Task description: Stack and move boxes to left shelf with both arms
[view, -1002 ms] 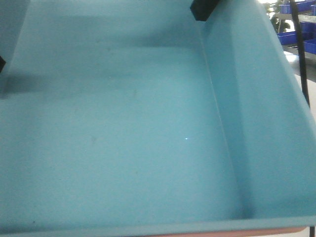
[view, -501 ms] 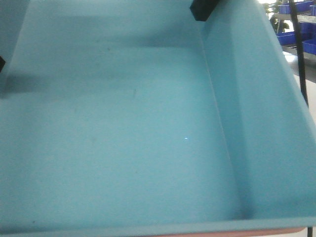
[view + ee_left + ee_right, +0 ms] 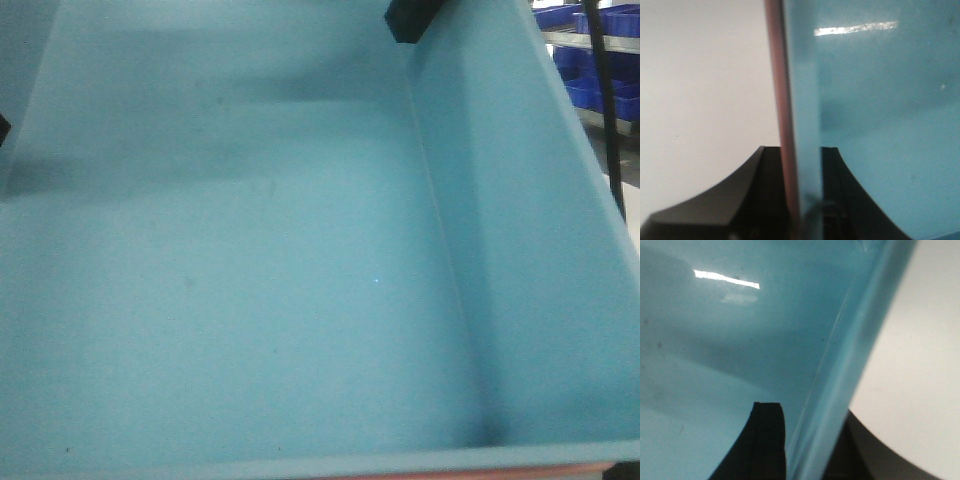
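Surface by the left gripper (image 3: 800,192): to its left we see a plain, pale grey-white expanse; whether wall or floor we cannot tell.
Surface by the right gripper (image 3: 807,452): to its right we see a plain off-white expanse, evenly lit.
Rack (image 3: 570,38): in the front view, slightly down and to the right of the right gripper, we see a metal shelf rail.
Crates (image 3: 585,85): dark blue, ranged above and below that rail.
Floor (image 3: 630,160): pale grey, below the rack.
Light: soft and even.
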Robot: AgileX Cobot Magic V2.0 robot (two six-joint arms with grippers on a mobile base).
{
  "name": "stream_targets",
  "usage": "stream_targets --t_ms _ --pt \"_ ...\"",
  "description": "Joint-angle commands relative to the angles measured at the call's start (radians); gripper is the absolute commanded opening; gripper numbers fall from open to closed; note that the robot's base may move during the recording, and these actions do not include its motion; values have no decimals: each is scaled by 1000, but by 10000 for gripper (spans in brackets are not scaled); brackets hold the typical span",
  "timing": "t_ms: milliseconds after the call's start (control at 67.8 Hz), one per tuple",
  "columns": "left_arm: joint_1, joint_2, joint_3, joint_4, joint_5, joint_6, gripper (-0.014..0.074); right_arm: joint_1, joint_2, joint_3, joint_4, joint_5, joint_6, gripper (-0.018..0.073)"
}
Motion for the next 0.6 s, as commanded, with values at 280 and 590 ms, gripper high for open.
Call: stream_targets --t_ms 280,590 --pt "-19 -22 -49 54 -246 7 -3 32 -38 -32 107 -131 -40 56" --pt "-19 -22 -49 54 -246 7 -3 32 -38 -32 107 -131 -40 56"
